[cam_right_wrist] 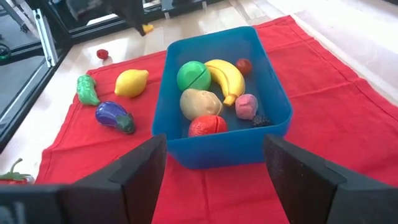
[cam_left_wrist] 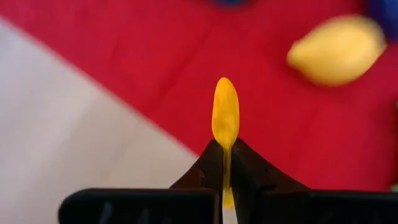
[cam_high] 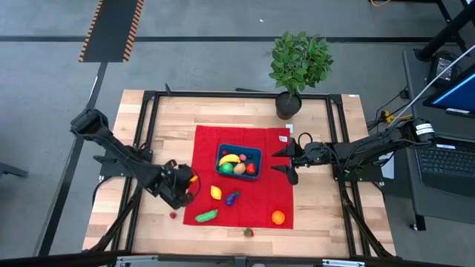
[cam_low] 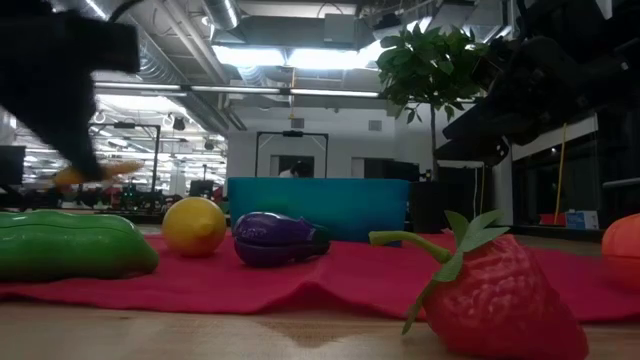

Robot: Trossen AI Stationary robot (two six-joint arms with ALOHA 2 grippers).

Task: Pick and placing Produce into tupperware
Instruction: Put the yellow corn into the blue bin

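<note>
- The left gripper hangs off the left edge of the large red cloth, its fingers pinched together on a thin yellow-orange plastic piece, lifted clear of the cloth.
- A tiny red fruit lies on bare wood left of the cloth.
- On the cloth wait a green cucumber-like vegetable, a yellow plastic lemon and a purple toy aubergine.
- The shallow teal-blue rectangular plastic container sits near the cloth's middle, already holding a banana, a green fruit, a pale potato-like piece and several red and pink items.
- A red toy strawberry lies just off the cloth's near edge; an orange fruit sits on its right corner.
- The right gripper waits over the cloth's right edge, fingers spread, empty.
- Judged so: roughly half packed, six pieces plus the held one remaining.
</note>
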